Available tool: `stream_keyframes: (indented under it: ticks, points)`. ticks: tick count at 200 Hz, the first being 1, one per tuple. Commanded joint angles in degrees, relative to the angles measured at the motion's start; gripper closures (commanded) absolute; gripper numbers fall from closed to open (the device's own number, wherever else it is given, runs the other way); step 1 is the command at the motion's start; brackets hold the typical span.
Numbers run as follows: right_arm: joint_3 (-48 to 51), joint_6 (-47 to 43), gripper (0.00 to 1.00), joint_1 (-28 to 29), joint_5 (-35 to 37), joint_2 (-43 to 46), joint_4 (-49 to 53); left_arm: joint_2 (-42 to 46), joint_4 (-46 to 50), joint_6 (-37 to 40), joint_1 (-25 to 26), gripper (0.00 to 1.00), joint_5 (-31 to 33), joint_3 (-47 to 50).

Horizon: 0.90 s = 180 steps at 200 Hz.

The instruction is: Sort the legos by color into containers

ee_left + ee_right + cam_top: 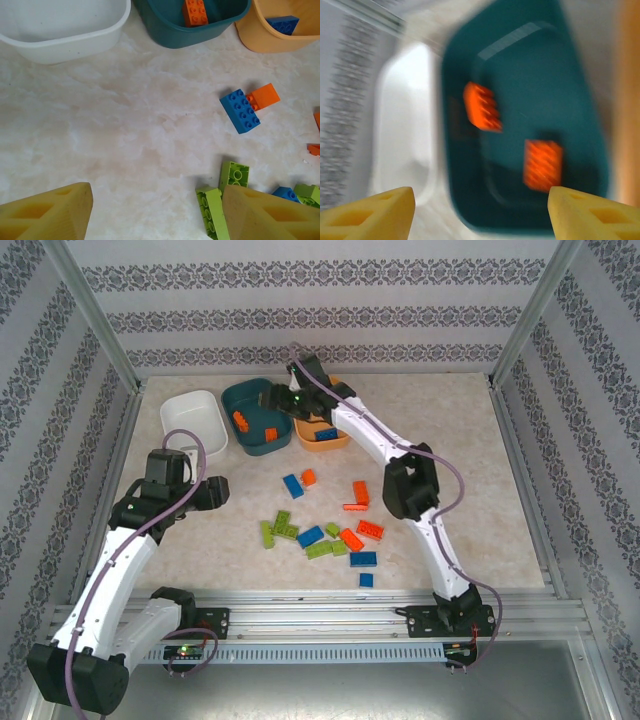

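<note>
Right wrist: two orange legos [482, 106] are seen inside the teal tub [530, 60], between the parted jaws of the right gripper [480, 215]; the left gripper [155, 210] is parted too.

White arms [122, 575], black joints [410, 488], mauve cables [461, 487]

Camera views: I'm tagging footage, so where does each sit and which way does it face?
Top external: high at the near edge, looking down on the table; left arm and right arm show.
Left wrist: well above the table, facing the open tabletop; its fingers show.
Right wrist: above the teal tub, looking down, blurred; its fingers show.
Shared: both wrist views hold the teal tub with orange brick.
</note>
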<state>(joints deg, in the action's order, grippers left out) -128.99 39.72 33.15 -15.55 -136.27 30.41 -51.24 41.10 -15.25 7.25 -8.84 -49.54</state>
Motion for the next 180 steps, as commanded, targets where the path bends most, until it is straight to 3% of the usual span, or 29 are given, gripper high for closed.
stream_keyframes:
  ticks: [1,26,44,91,180]
  points:
    - [11.32,-5.20,0.31,1.97,10.28,11.84,10.30,1.14,-1.48,0.48,-1.09,0.30,-0.98,0.84]
    - [24.67,-7.79,0.35,2.40,10.07,17.80,9.35,1.08,-1.75,0.23,-1.35,0.30,-1.63,1.13]
    - [28.25,-10.62,0.39,2.43,9.05,17.94,9.20,1.05,-1.90,0.06,-1.47,0.30,-2.27,1.31]
    - [27.59,-15.00,0.49,2.79,8.83,13.68,10.25,-0.17,-2.09,0.30,-1.50,0.31,-3.53,1.70]
    - [26.49,-15.65,0.56,3.13,8.87,8.68,11.34,-1.03,-2.35,0.67,-1.53,0.30,-4.23,1.68]
